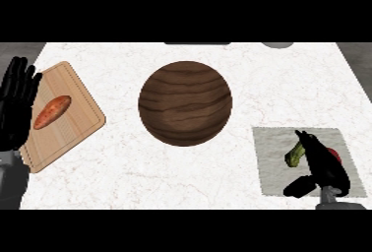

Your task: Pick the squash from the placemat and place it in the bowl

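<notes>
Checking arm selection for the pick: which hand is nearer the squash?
Right. The right hand is over the placemat, right against the squash. The left hand rests open at the far left edge, beside the cutting board.

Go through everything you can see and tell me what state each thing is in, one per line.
Squash: lying on the placemat, not lifted.
Placemat: flat on the counter, at the right.
Bowl: upright, holding nothing.
Sweet potato: lying on the cutting board.
Cutting board: flat, at the left.
Right hand: over the placemat, beside the squash; grip unclear.
Left hand: open, fingers up, resting at the left edge.
</notes>
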Robot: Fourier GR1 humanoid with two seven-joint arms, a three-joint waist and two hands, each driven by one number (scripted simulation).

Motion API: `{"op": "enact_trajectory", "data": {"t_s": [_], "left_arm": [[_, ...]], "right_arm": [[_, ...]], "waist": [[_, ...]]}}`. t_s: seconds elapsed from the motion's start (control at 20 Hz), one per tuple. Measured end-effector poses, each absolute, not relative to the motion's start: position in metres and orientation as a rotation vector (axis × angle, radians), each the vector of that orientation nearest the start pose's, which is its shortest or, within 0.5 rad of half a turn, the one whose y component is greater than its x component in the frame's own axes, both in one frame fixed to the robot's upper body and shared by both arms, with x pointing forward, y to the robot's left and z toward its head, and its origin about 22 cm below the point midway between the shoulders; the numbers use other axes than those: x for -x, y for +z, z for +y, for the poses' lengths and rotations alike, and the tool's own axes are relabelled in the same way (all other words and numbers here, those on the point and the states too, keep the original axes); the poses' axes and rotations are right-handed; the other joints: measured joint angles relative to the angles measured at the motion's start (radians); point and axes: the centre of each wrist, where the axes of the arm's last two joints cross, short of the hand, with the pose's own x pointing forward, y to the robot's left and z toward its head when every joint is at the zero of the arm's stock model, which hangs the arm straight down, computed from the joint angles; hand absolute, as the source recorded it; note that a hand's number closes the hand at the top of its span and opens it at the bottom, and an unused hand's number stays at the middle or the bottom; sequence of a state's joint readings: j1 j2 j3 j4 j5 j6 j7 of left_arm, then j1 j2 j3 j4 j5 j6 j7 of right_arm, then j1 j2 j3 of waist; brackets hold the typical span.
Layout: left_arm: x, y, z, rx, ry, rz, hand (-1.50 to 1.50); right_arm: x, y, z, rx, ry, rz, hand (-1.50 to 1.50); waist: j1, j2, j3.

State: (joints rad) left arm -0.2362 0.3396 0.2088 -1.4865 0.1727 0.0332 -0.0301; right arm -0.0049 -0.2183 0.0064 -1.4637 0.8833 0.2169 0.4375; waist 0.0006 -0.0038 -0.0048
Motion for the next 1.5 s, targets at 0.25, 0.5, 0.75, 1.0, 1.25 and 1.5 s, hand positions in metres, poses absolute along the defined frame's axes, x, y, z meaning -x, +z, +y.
{"op": "enact_trajectory", "data": {"t_s": [0.25, 0.5, 0.75, 1.0, 1.25, 1.5], "left_arm": [[-0.298, 0.081, 0.331, -0.238, 0.029, -1.788, 0.0], [-0.294, 0.073, 0.331, -0.24, 0.03, -1.785, 0.0], [-0.295, 0.08, 0.334, -0.242, 0.032, -1.781, 0.0], [-0.304, 0.088, 0.323, -0.218, 0.013, -1.799, 0.0], [-0.309, 0.092, 0.31, -0.177, -0.014, -1.818, 0.0], [-0.312, 0.091, 0.303, -0.166, -0.025, -1.82, 0.0]], "right_arm": [[-0.244, -0.018, -0.294, 0.852, 0.824, -0.85, 1.5], [-0.25, -0.018, -0.298, 0.903, 0.832, -0.898, 1.5], [-0.246, -0.021, -0.301, 0.935, 0.843, -0.947, 1.5], [-0.278, 0.003, -0.335, 0.936, 1.016, -1.002, 1.5], [-0.308, 0.052, -0.387, 0.904, 1.274, -1.07, 1.5], [-0.334, 0.099, -0.43, 0.948, 1.339, -1.186, 1.5]], "waist": [[0.0, -0.005, -0.007], [-0.002, -0.005, -0.007], [-0.001, -0.005, -0.007], [0.025, 0.007, 0.001], [0.072, 0.027, 0.008], [0.086, 0.032, 0.01]]}}
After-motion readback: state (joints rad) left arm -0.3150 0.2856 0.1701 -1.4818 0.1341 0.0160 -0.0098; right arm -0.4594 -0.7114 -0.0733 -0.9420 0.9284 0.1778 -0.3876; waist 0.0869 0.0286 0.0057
